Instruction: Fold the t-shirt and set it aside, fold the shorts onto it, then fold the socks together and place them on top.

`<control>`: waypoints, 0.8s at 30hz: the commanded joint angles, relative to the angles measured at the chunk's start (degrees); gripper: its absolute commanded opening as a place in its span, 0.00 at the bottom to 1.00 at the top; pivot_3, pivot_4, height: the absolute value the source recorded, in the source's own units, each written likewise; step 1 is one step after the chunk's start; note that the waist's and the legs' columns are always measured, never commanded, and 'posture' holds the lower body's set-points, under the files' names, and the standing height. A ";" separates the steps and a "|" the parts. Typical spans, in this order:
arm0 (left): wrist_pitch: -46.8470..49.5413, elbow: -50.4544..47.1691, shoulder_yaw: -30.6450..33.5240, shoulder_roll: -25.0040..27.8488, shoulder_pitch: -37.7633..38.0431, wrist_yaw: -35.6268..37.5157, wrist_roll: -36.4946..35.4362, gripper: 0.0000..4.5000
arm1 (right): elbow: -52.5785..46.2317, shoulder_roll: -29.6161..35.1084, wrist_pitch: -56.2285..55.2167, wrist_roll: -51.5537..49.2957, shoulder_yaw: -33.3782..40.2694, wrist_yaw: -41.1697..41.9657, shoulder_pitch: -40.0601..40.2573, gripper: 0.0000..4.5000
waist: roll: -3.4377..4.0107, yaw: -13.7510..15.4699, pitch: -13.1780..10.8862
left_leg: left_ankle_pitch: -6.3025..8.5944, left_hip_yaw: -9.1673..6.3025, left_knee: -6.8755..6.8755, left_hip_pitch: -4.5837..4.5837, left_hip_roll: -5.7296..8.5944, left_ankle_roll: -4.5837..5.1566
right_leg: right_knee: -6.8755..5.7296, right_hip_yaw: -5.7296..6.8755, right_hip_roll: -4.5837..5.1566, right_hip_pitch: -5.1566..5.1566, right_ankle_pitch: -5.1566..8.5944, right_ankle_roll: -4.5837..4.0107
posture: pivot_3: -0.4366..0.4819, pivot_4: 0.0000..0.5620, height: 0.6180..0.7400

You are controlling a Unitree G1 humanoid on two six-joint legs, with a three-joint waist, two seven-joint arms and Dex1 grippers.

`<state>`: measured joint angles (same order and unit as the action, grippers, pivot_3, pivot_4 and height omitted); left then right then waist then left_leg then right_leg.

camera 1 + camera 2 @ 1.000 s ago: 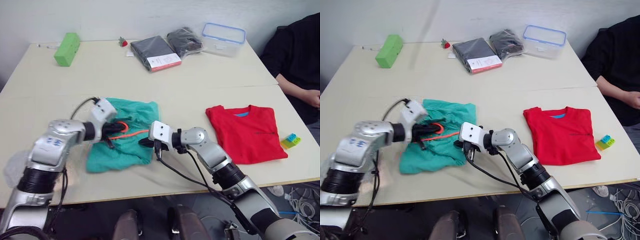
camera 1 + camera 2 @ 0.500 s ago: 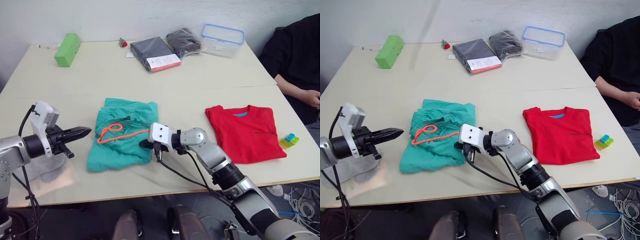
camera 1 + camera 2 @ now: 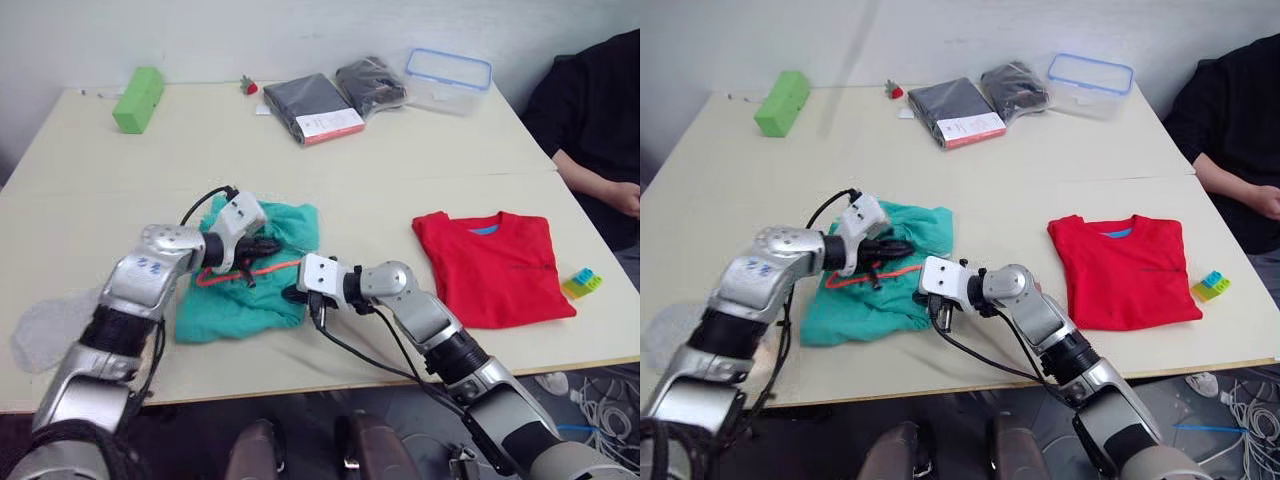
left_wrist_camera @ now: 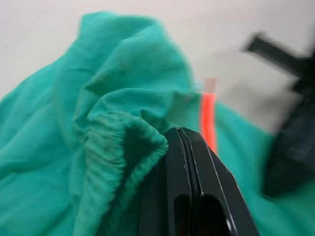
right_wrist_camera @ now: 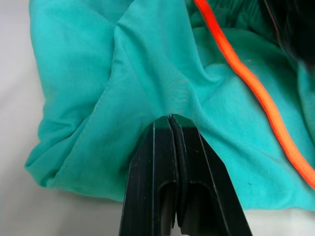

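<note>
table (image 3: 420,170): both grippers, left gripper (image 3: 268,245), right gripper (image 3: 290,294), pinching shorts (image 3: 225,305)

**Both grippers at the shorts, t-shirt lying apart**

The shorts (image 3: 245,285) lie crumpled near the front of the table (image 3: 400,170), orange drawstring (image 3: 250,272) showing across them. The left gripper (image 3: 268,245) is moving over the upper part of the shorts. The right gripper (image 3: 292,294) sits at their right edge. The t-shirt (image 3: 493,266) lies flat to the right, well apart. Coloured blocks (image 3: 581,281) sit just beside it. At the far side: a lime-green block (image 3: 137,98), dark packaged garments (image 3: 310,105) and a clear container (image 3: 447,79). A person's arm (image 3: 600,185) rests at the right edge.
</note>
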<state>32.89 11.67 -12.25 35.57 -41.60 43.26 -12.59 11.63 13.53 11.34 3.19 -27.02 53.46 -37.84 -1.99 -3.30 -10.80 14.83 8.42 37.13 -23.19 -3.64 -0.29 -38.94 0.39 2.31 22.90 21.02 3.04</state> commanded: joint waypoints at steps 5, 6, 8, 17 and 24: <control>-8.28 14.05 5.39 -2.38 -4.78 -6.16 4.82 0.00 | -1.45 2.21 -0.50 2.14 -1.63 0.80 2.64 0.01 | 0.00 0.01 0.00 | -0.01 0.02 0.02 0.01 -0.02 -0.02 | -0.11 -0.01 0.00 0.04 0.00 0.00 | 0.48 0.27 1.00; -8.47 14.55 6.06 -2.30 -4.53 -6.78 5.10 0.00 | -2.29 2.78 -0.18 1.88 -1.58 1.44 3.20 0.01 | 0.00 0.09 0.00 | -0.01 0.02 0.03 0.02 -0.02 -0.02 | -0.13 0.00 0.01 0.04 0.00 0.00 | 0.48 0.27 1.00; -7.95 14.32 7.49 -1.87 -3.67 -7.20 4.97 0.00 | -4.16 3.89 0.75 0.94 -1.19 2.79 4.16 0.01 | -0.02 0.20 0.02 | -0.01 0.01 0.07 0.02 -0.01 -0.01 | -0.15 0.01 0.03 0.02 0.00 0.00 | 0.48 0.27 1.00; 1.56 -5.76 16.88 2.78 6.12 -1.44 -3.98 0.00 | -4.55 0.97 5.51 -9.03 9.52 1.41 -2.83 0.01 | -0.02 -0.29 0.00 | -0.06 0.00 0.03 0.04 -0.05 -0.09 | -0.24 0.00 0.01 0.04 0.00 0.00 | 0.48 0.27 1.00; 6.94 -18.47 16.30 3.16 11.62 0.05 -8.12 0.00 | 17.70 -7.51 -1.71 -3.91 11.16 -9.62 -16.45 0.01 | -0.03 -0.08 0.01 | -0.10 -0.04 0.01 0.06 -0.02 -0.12 | -0.30 0.03 0.03 0.06 0.00 -0.01 | 0.48 0.27 1.00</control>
<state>39.59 -6.02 5.14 38.55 -30.72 44.84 -22.15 24.07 7.42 12.78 -2.44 -15.41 46.65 -52.65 -2.02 -3.38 -10.80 14.73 8.40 37.14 -23.14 -3.64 -0.40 -39.23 0.41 2.34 22.95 21.02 3.04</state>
